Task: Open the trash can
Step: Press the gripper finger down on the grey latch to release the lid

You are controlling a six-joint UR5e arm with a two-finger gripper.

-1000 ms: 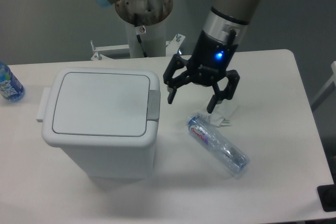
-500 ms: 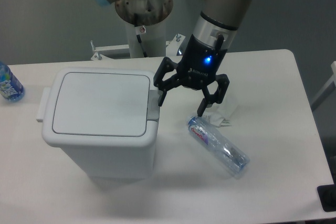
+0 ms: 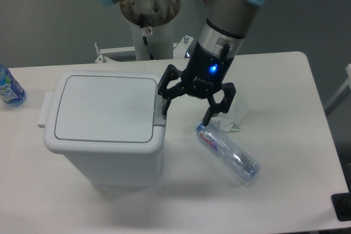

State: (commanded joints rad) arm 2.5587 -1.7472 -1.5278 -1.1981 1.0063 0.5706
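The bin [image 3: 104, 127] sits at about 9 o'clock on the white table [image 3: 285, 179], its flat lid [image 3: 105, 108] shut and the grey latch [image 3: 160, 110] on its 3 o'clock edge. Just past that edge, at 4 o'clock from the latch, a clear plastic bottle [image 3: 227, 152] lies on its side, label end toward the bin, with a crumpled bit of white paper [image 3: 233, 119] touching its upper end. A second bottle [image 3: 10, 89] with a blue label shows at the table's 9 o'clock rim, cut off by the picture edge. Behind the table at 12 o'clock stands the arm's metal base post [image 3: 151, 9]. The gripper [image 3: 186, 110] hangs between bin and lying bottle, spread wide; 1 finger [image 3: 164, 104] is over the latch, whether touching it I cannot tell, and the other points down at the bottle's cap end, so the bottle and paper crowd that side. Against 0.5 s ago the gripper has slid a little toward 9 o'clock and dropped, its left finger now overlapping the latch where it was only at the lid's corner; against 1 s ago it has crossed from above the paper. Bin, bottles and paper have not shifted. The bin is smooth matt white plastic with rounded corners; the gripper is black with a blue light [image 3: 211, 69] on its body.
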